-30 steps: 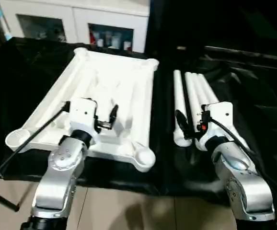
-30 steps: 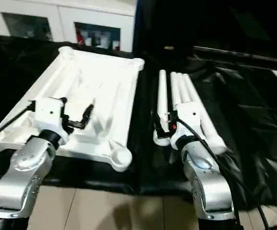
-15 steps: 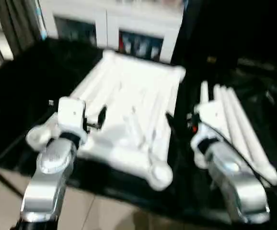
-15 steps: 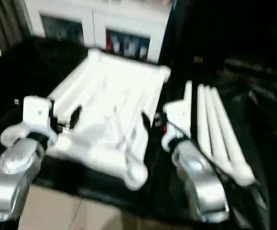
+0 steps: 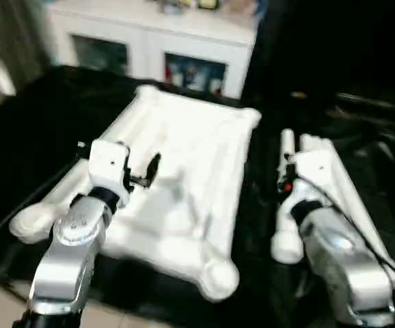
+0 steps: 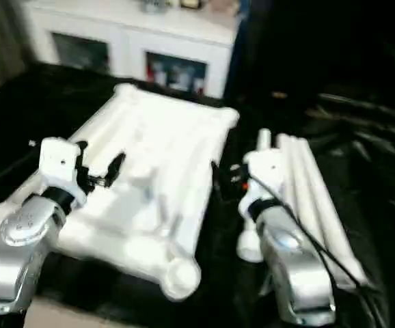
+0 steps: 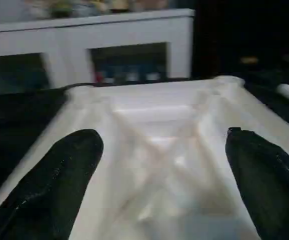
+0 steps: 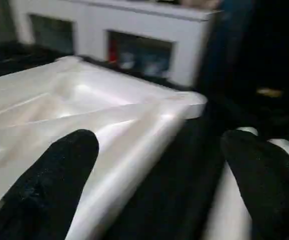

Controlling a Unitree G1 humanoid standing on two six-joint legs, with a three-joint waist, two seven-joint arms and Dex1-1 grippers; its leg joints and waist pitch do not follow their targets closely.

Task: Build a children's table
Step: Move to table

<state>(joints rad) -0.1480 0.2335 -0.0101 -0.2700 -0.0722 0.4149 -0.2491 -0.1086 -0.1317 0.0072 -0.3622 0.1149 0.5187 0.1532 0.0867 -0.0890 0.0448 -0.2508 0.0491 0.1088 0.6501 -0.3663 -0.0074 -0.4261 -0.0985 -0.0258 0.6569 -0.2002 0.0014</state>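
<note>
The white tabletop (image 5: pixel 184 184) is seen lying upside down on the black-covered desk (image 5: pixel 40 123), its ribbed underside turned upward and its round corner sockets at the corners; the nearest socket (image 5: pixel 214 277) is found at the near right corner. The tabletop is placed on the left half of the desk, angled so that its far end points toward a white cabinet (image 5: pixel 163 41) with glass doors that stands beyond the desk.

The white tube legs (image 6: pixel 307 198) are laid side by side on the desk just to the right of the tabletop, apart from it by a strip of black cover, and run away from the robot. Their exact number cannot be told, since the right forearm lies over part of them.

The left tool (image 7: pixel 159 170) is held above the near left part of the tabletop, its two black fingers (image 7: pixel 59 175) spread wide apart with nothing between them; through the gap the ribbed underside is seen. The right tool (image 8: pixel 159 180) is held over the strip between the tabletop's right edge and the legs, its fingers (image 8: pixel 49 175) likewise spread wide with nothing gripped. In the head views the right wrist is seen beside the near ends of the legs; whether it touches them cannot be told.
</note>
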